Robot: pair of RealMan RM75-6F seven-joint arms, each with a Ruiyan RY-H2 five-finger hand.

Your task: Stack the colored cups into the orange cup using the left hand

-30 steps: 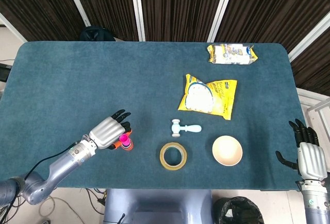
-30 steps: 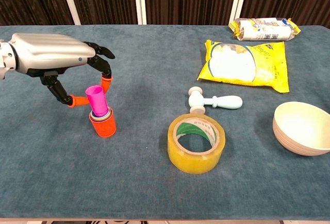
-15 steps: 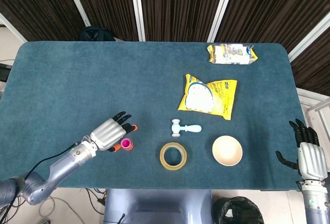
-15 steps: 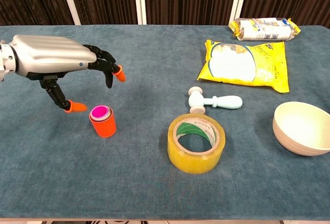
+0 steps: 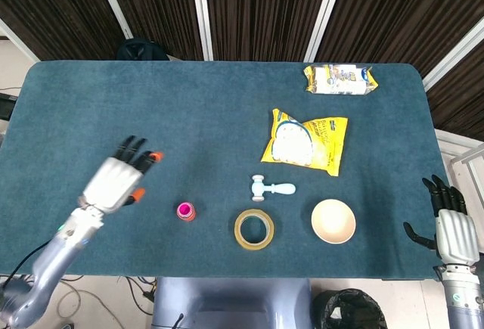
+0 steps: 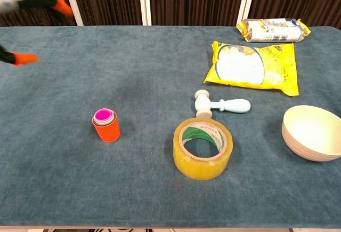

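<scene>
My left hand (image 5: 115, 181) hangs over the teal felt worktop (image 5: 91, 110), fingers (image 5: 134, 147) spread and holding nothing, well to the left of the small orange plastic cup (image 6: 106, 129). That cup stands upright, the colored cups nested inside it with the bright pink cup (image 6: 103, 116) innermost. To its right lies the yellow roll of packing tape (image 6: 203, 148), the pale blue toy hammer (image 6: 219, 104) just behind it. My right hand (image 5: 451, 228) sits off the worktop's right edge, fingers apart, nothing in it
</scene>
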